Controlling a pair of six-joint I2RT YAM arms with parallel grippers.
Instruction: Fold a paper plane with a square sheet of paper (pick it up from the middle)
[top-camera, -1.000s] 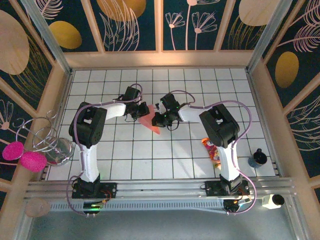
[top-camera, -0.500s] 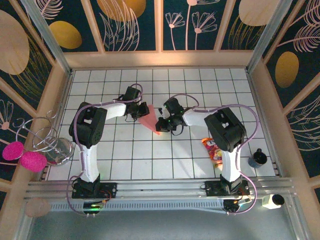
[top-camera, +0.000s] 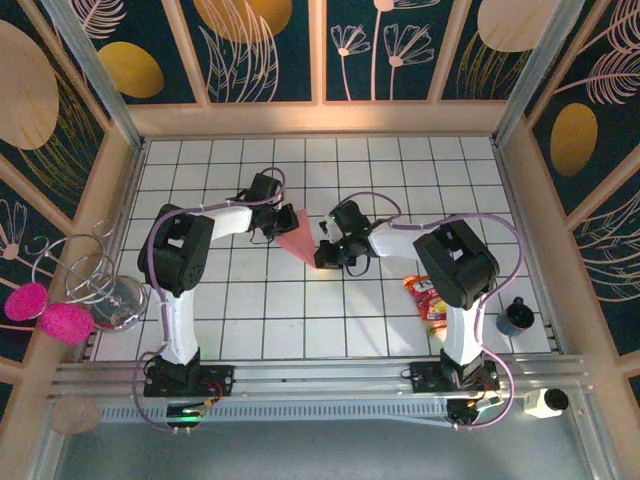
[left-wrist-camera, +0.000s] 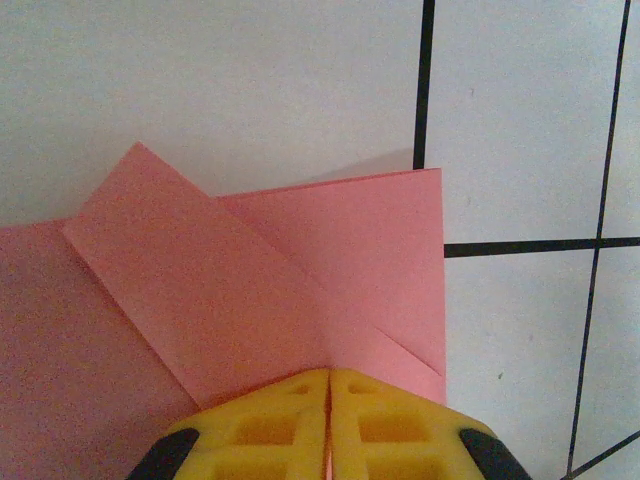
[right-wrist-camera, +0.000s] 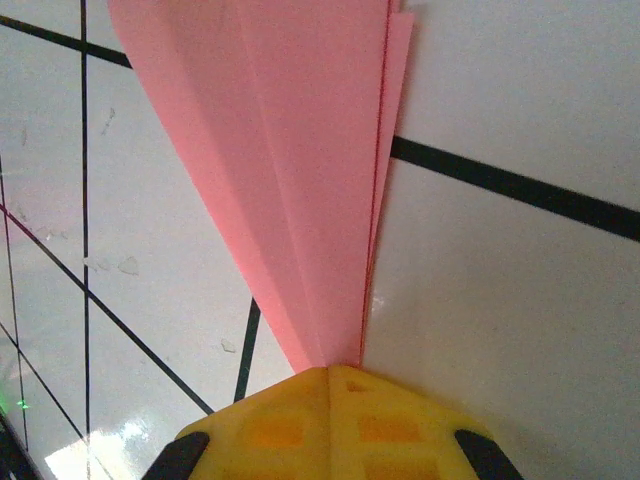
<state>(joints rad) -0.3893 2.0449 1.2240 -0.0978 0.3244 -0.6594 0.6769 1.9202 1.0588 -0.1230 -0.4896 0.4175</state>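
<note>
The square sheet of paper is now a salmon-pink folded wedge, the paper plane (top-camera: 301, 238), lying flat on the tiled table (top-camera: 300, 320) between the two arms. My left gripper (top-camera: 278, 228) is shut, its yellow tips down on the wide end, where folded flaps overlap (left-wrist-camera: 280, 290). My right gripper (top-camera: 328, 256) is shut too, its tips set on the narrow pointed end. In the right wrist view the paper's layers (right-wrist-camera: 300, 150) fan away from the right gripper (right-wrist-camera: 330, 368). In the left wrist view the left gripper (left-wrist-camera: 329, 372) covers the paper's near edge.
A red and yellow snack packet (top-camera: 424, 298) lies by the right arm's base. A small dark bottle (top-camera: 515, 318) stands at the right edge. A wire rack with a glass (top-camera: 95, 280) and pink fluffy balls (top-camera: 50, 312) sit against the left wall.
The right gripper has slid along the folded paper toward its pointed near end, staying shut. The left gripper and the wide end have stayed put.
</note>
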